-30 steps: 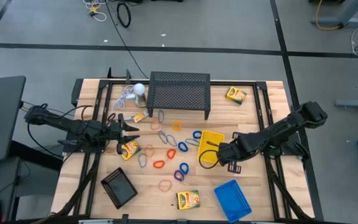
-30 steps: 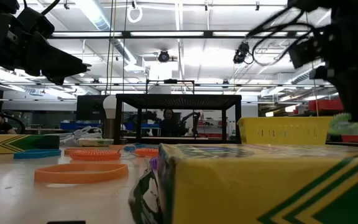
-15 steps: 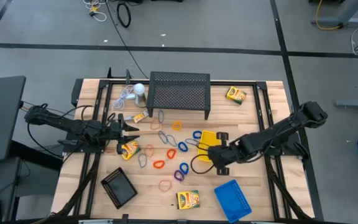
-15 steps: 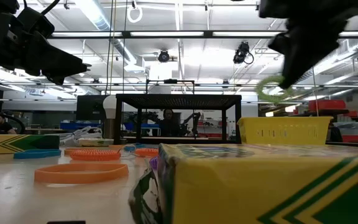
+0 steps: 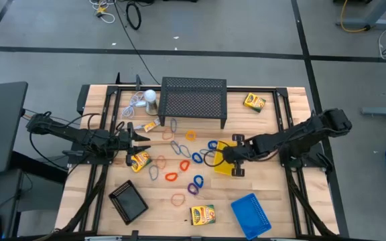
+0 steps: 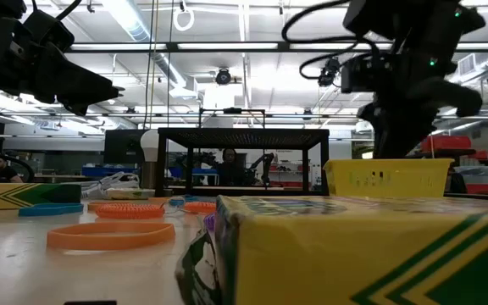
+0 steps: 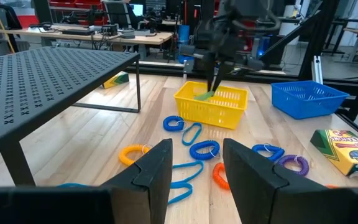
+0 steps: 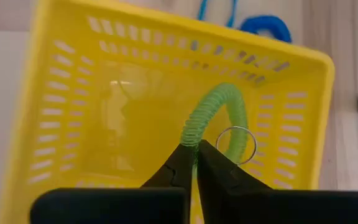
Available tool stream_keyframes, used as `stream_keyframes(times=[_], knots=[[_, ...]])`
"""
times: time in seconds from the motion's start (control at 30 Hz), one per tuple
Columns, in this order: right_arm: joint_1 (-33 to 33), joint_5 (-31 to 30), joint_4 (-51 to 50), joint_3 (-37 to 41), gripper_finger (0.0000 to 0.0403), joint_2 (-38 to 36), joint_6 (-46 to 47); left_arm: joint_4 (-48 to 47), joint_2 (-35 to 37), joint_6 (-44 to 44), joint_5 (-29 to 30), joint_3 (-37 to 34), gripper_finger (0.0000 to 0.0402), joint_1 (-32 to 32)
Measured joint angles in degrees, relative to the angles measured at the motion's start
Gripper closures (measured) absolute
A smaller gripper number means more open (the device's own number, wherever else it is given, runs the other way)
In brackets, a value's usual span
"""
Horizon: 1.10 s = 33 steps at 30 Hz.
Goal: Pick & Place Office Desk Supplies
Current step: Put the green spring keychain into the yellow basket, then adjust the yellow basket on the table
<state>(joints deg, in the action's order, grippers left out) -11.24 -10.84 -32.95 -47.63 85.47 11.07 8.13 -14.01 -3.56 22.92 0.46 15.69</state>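
Note:
My right gripper (image 8: 196, 152) is over the yellow mesh tray (image 5: 220, 169), pointing steeply down and shut on a green rubber-band loop (image 8: 213, 109). The left wrist view shows the loop (image 7: 202, 95) at the tray's (image 7: 211, 107) rim. My left gripper (image 7: 195, 165) waits open and level above the table's left side (image 5: 141, 138). Several coloured loops (image 5: 183, 164) lie on the wood between the arms. The blue tray (image 5: 251, 214) and the black tray (image 5: 127, 201) stand near the front edge. Crayon boxes lie flat on the table (image 5: 254, 102) (image 5: 140, 161) (image 5: 203, 214). My right gripper pinches one end of the green loop's coil (image 8: 193, 138) between its two fingertips, coming from above and slanting down. The loop hangs below the fingers over the yellow tray's floor (image 8: 135, 118). Whether it touches that floor I cannot tell.
A large black mesh stand (image 5: 193, 100) occupies the far middle, with a white round object and its cord (image 5: 149, 96) to its left. Bare wood lies along the table's right side beyond the yellow tray.
My right gripper has swung from the yellow tray's near right side toward the far edge, to above the tray. It has tipped more steeply downward, carrying the green loop. The loop rose over the tray's wall and now hangs within the tray.

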Motion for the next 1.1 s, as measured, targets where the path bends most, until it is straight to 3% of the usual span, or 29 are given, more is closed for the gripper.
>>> stream_keyframes(times=[0.3, 0.47, 0.57, 0.77, 1.1], knots=[[2.24, 1.71, 2.35, 0.26, 0.0261, 0.00, -2.98, 0.01, 0.01, 0.05, 0.00, 0.00, 0.0253, 0.01], [2.92, 3.07, 4.31, 0.26, 0.0236, 0.00, -4.56, 0.01, 0.01, 0.17, 0.00, 0.01, 0.0253, -0.01], [3.52, 4.72, 4.25, 0.26, 0.0263, 0.00, -4.72, 0.00, 0.00, 0.16, 0.02, 0.00, 0.0253, 0.00], [4.87, 8.19, 3.41, 0.26, 0.0391, 0.00, -4.48, 0.01, 0.01, 0.16, 0.20, 0.01, 0.0253, 0.00], [5.11, 9.71, -3.26, 0.26, 0.0400, 0.00, -3.36, 0.01, 0.01, 0.14, 0.22, 0.01, 0.0253, 0.01]])
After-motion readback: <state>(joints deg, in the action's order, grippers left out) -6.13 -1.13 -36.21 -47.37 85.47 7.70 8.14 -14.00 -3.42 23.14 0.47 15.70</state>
